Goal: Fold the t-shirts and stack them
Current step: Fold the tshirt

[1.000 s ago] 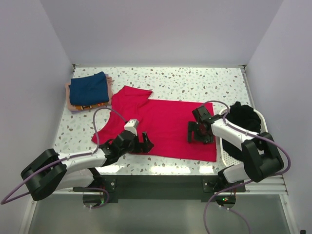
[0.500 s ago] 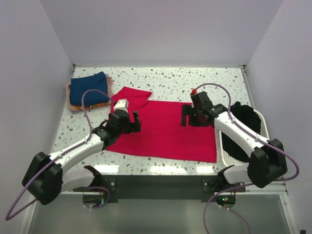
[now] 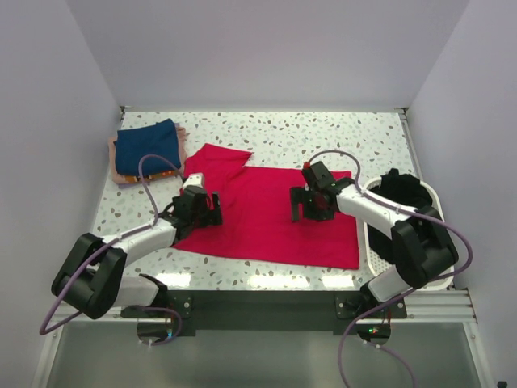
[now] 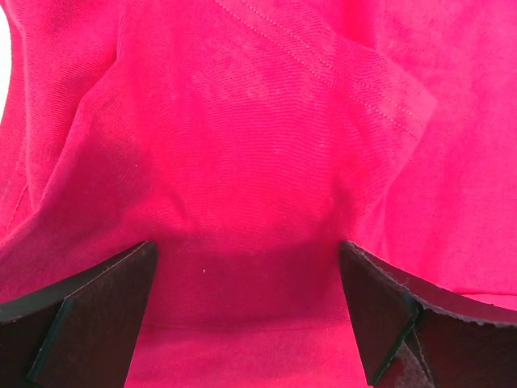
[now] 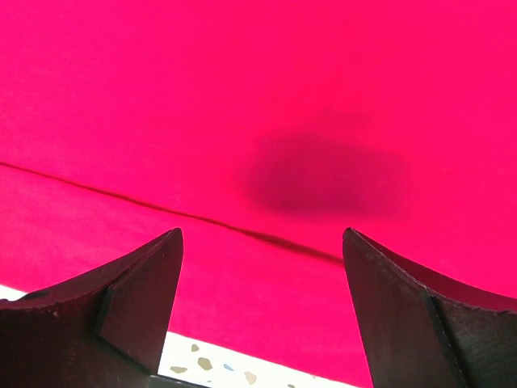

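Far left, in the back corner of the tabletop (image 3: 315, 133), you've got the folded pile: navy blue t-shirt (image 3: 147, 145) on top, with a pale pink t-shirt (image 3: 119, 171) peeking out under it. Just right of that, the crimson-red t-shirt (image 3: 266, 222) lies spread flat across the middle, one sleeve poking out toward the pile.

Your left claw (image 3: 206, 215) is down low over the shirt's left part near that sleeve, fingers spread wide with nothing pinched. Its wrist cam shows only red cloth and a stitched hem fold between them.

The right claw (image 3: 309, 212) is over the shirt's right half, also released and holding nothing. Its wrist cam shows a crease line in the cloth and a sliver of speckled tabletop at the bottom.

Far right there's the white basket (image 3: 373, 242) with black t-shirts (image 3: 404, 194) heaped in it.
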Robot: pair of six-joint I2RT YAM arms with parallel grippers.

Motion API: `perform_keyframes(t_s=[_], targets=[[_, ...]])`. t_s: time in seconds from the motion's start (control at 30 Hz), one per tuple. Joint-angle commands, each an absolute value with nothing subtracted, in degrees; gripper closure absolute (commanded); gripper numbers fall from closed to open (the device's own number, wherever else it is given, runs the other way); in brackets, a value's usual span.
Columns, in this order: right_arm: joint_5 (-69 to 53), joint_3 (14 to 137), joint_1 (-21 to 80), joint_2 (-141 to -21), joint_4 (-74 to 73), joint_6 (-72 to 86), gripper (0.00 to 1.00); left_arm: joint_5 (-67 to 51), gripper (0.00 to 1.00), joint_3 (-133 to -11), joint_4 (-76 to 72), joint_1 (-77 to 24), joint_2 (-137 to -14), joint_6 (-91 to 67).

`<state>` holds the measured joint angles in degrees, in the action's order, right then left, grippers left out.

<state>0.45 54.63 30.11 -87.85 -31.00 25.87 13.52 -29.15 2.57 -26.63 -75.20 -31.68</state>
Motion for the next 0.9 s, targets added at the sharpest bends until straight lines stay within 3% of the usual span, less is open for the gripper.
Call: perform_keyframes(t_s=[0.0, 0.53, 0.73, 0.87], targets=[[0.09, 52.30, 30.50, -88.33, -29.27, 26.98, 0.17, 11.07, 0.00, -26.19, 0.88, -26.28, -75.41, -32.78], [-3.25, 44.02, 32.08, -81.57, -31.20, 31.20, 0.16, 6.59, 0.00, -21.53, 7.20, -26.45, -66.10, -37.00], [-0.63, 54.28, 32.08, -78.58, -37.08, 28.31, 0.15, 10.19, 0.00, -36.54, 14.40, -26.28, -63.72, -32.44], [4.13, 62.21, 29.72, -79.27, -39.72, 25.06, 0.12, 12.13, 0.00, -51.72, 15.12, -24.53, -71.95, -28.05]])
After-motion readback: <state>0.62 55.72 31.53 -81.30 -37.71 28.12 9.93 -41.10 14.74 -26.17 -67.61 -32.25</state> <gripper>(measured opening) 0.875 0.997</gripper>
